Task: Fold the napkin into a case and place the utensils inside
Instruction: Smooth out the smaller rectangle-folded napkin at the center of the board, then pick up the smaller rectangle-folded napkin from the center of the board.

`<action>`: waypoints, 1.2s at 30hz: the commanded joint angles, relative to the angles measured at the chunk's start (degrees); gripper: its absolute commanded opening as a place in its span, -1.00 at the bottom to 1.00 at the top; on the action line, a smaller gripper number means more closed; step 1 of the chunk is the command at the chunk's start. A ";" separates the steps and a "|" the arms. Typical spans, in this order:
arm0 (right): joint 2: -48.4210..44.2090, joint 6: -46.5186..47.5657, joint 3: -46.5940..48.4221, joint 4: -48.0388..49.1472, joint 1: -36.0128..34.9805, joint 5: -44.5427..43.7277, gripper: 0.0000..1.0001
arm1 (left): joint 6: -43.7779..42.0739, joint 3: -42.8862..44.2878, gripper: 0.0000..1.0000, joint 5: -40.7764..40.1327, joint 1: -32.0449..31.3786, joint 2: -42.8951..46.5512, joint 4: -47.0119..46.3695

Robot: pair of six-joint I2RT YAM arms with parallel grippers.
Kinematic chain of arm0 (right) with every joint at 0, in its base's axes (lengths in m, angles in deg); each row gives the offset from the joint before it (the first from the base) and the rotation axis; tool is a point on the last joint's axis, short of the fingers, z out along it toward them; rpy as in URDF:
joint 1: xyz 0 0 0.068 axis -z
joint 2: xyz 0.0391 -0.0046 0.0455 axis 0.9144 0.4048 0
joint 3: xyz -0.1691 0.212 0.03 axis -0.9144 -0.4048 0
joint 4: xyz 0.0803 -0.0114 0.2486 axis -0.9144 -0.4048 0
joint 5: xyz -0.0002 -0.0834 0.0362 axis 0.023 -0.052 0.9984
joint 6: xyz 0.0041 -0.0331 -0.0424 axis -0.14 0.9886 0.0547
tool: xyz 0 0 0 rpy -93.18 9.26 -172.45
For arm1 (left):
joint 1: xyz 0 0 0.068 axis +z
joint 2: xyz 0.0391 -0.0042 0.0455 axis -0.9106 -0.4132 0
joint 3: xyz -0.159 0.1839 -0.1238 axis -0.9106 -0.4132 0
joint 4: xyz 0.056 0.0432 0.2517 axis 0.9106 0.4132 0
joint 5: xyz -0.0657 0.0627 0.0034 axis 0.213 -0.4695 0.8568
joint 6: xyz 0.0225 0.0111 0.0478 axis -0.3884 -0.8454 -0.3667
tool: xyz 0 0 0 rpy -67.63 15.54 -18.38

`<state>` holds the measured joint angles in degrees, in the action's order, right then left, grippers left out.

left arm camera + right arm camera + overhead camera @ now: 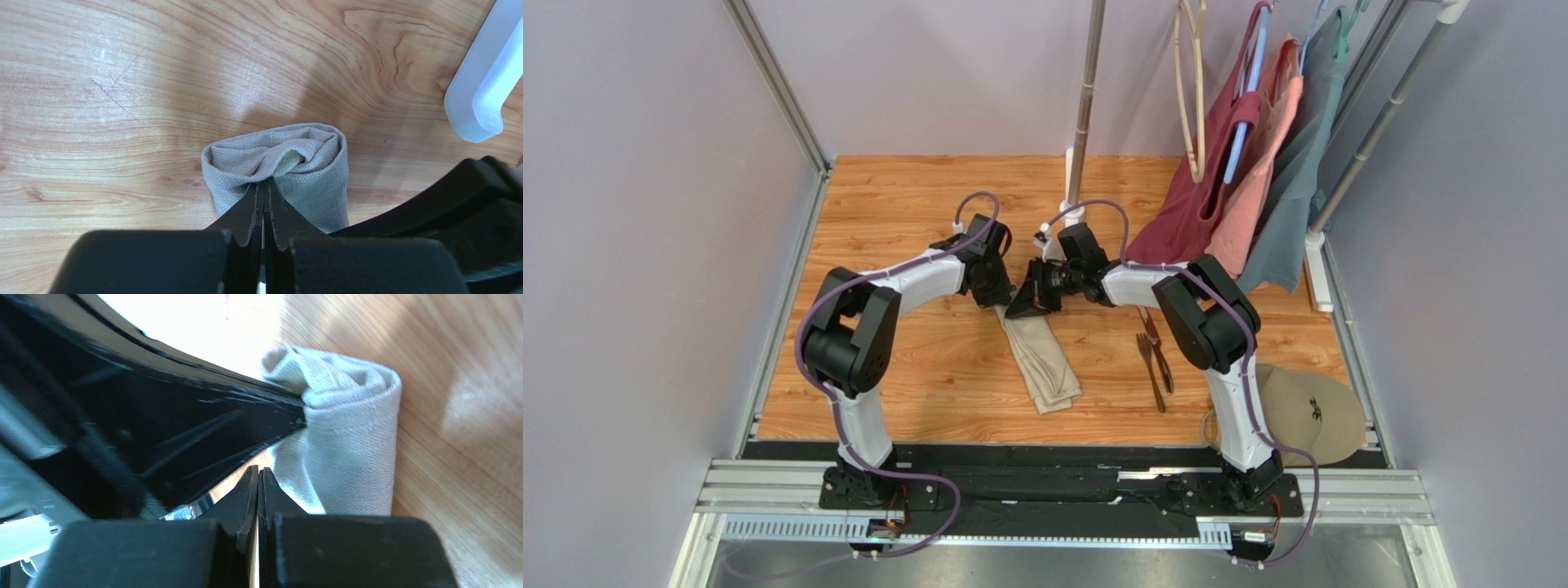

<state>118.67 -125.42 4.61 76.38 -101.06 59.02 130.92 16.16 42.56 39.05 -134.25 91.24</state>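
Table (891, 368): wood top, both arms meet over its far middle. Garments (1247, 184) hang far right, apart from the work.

Napkin (1044, 361): already a narrow oblong strip, mid-table, running from near centre to the grippers. Its far end is lifted and bunched into a rounded mouth.

Disc (1314, 410): near right corner, not involved.

Utensils (1155, 355): flat on the table just right of the napkin, outside it, not touching.

Left gripper (264, 190): jaws closed tight, pinching the upper layer of the napkin's far end.

Right gripper (258, 474): jaws pressed together right beside the same end. No cloth is between them.

Risks, judged:
- Left grip is thin, on one crumpled layer. A pull may slip it or drag the whole strip and undo the folds.
- Fingers of both arms are crowded at one spot and could collide or snag the left one's hold.
- If the mouth collapses on release, the utensils will not slide in.
- The right arm swinging towards the utensils may knock them.
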 commanded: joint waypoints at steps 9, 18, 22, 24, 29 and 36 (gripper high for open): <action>2.44 4.53 1.87 -2.36 -2.24 0.99 -1.00 | -2.63 -1.85 -1.00 3.06 -0.53 0.46 -1.71; -13.64 19.82 0.99 -20.72 -2.33 -4.28 -0.42 | -4.48 -2.03 -0.21 0.70 -0.09 12.40 1.97; -16.46 27.20 3.45 -32.92 -4.08 -14.18 -0.08 | -4.84 -3.60 -0.17 -1.58 0.27 19.87 6.27; -15.94 30.54 4.94 -36.81 -6.18 -18.50 0.37 | -4.40 -6.66 -0.15 -3.33 0.44 25.75 7.59; -13.49 34.06 6.52 -42.35 -11.11 -33.00 1.00 | 0.43 -10.80 -0.15 -10.10 2.37 40.40 17.07; -10.23 34.60 8.55 -47.81 -20.33 -52.17 0.91 | 3.95 -20.29 -0.16 -6.77 2.46 59.07 17.18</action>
<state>107.19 -93.01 10.73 33.56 -117.36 21.58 131.92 -0.91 34.71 41.39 -81.77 106.21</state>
